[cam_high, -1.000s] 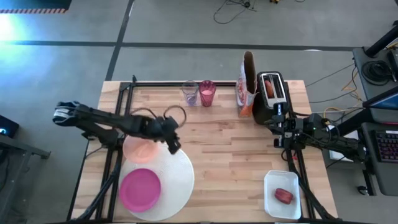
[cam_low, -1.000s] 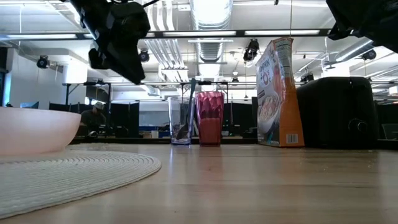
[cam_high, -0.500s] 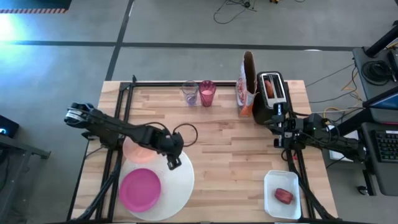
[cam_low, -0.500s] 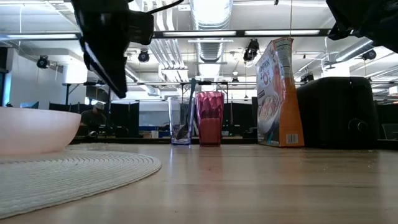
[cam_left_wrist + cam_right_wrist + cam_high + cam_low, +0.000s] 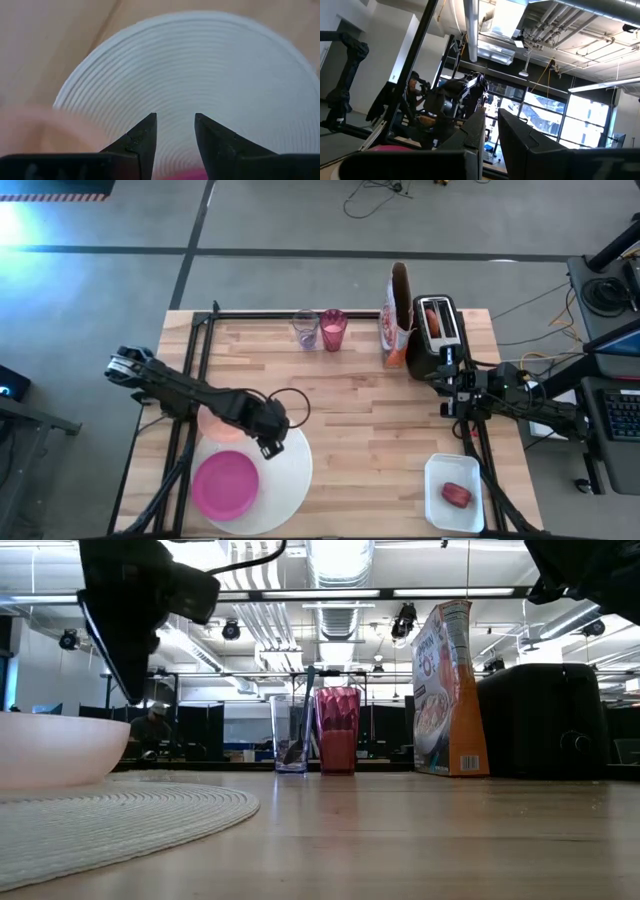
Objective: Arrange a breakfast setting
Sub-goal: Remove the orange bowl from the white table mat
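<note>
The large white plate [image 5: 285, 470] lies at the table's near left, and the magenta plate [image 5: 225, 485] lies on its left part. The pale pink bowl [image 5: 213, 425] stands at the white plate's far-left rim and also shows in the low view [image 5: 50, 748]. My left gripper [image 5: 268, 446] hangs open and empty above the white plate's far part [image 5: 200, 75], just right of the bowl. The pink cup [image 5: 333, 330] stands at the far edge. The small red food [image 5: 457, 495] lies in a white tray. My right gripper [image 5: 446, 385] waits at the right, narrowly open.
A clear tumbler [image 5: 305, 330] with a thin handle in it stands left of the cup. A cereal box [image 5: 397, 330] and the black toaster [image 5: 437, 335] stand at the far right. The white tray [image 5: 440, 475] sits at the near right. Bare wood lies in the table's middle.
My left gripper has gone toward the table's near edge and a little left, from beside the bowl's right side to above the white plate's far rim, and has sunk slightly. Nothing on the table has moved.
</note>
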